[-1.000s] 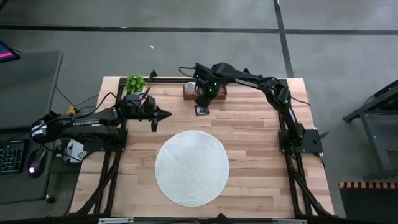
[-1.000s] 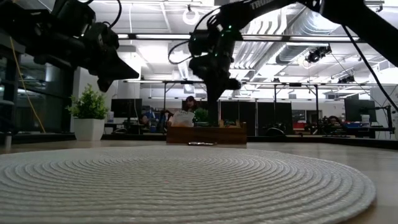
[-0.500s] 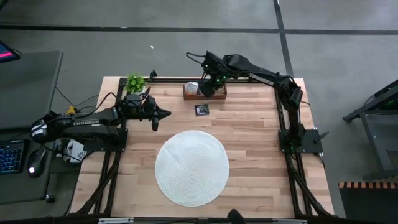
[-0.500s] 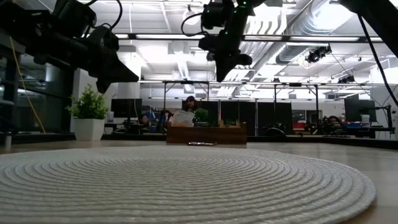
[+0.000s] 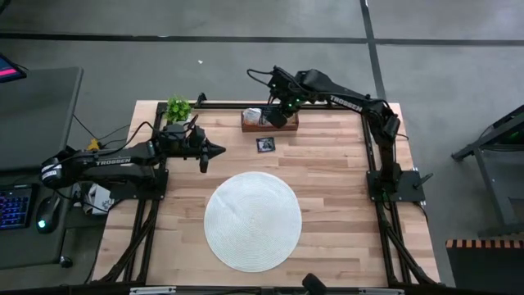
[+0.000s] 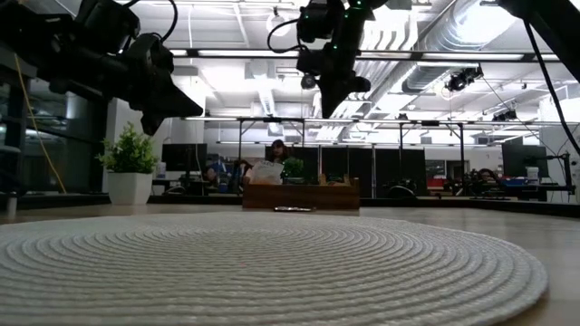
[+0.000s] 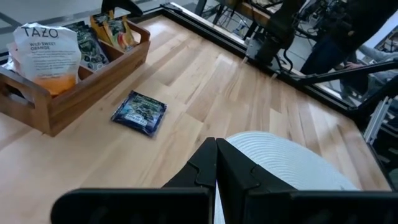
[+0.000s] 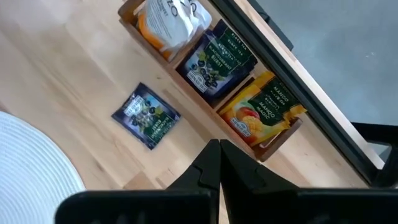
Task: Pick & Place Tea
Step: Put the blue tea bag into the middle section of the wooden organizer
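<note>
**Wood tabletop: one sachet out, right arm back over tray**

Light wood tabletop (image 5: pixel 327 176), open office room behind. One dark sachet (image 5: pixel 265 145) lies flat on bare wood, just in front of the wooden tray (image 5: pixel 288 125), between the tray and the round white mat (image 5: pixel 252 220), apart from both. It's square, so no real long axis; sits a bit skewed to the tray edge. More tea in the tray: white-and-orange packet (image 8: pixel 166 18), dark packets (image 8: pixel 216 60), mango packets (image 8: pixel 261 109).

Right end effector (image 5: pixel 280 113) hangs high over the tray, fingers pressed together, nothing held. Loose sachet lies down and mat-ward from it; this arm is nearer both to it and to the tray. Left end effector (image 5: pixel 219 150) hovers off the mat's left-rear edge, fingers also pressed together, empty, waiting.

Vs 1 s ago: right arm then stood low, right by the sachet; it has since lifted and pulled back toward the tray. Sachet, mat and left arm unchanged. Prob next: fetch another packet, or shift this one onto the mat.
</note>
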`<action>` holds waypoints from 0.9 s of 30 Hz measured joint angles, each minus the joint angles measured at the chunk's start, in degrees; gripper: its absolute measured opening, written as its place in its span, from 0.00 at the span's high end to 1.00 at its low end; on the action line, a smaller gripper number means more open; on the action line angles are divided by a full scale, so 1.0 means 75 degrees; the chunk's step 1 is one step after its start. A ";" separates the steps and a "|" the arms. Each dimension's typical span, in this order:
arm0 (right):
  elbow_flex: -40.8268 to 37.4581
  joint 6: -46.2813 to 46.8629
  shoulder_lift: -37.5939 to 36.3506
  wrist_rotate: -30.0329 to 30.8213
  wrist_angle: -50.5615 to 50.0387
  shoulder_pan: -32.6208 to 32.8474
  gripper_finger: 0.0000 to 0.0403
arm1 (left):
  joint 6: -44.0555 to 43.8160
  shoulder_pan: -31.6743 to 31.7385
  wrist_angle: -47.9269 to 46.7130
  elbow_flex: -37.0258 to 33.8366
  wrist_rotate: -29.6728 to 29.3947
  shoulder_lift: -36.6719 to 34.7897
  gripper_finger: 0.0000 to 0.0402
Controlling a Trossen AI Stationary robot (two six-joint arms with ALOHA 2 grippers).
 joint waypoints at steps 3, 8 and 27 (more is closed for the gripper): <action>0.0000 -0.0169 0.0003 0.0002 -0.0032 -0.0003 1.00 | 0.0067 0.0000 -0.0029 0.0000 -0.0003 -0.0001 1.00; 0.0000 -0.0383 0.0003 0.0000 -0.0030 -0.0008 1.00 | -0.0159 0.0000 -0.0157 0.0000 -0.0390 -0.0001 1.00; -0.0239 -0.0645 -0.0542 -0.0369 0.0507 -0.0586 1.00 | 0.1697 -0.0003 -0.0278 0.1271 -0.0505 0.2178 0.61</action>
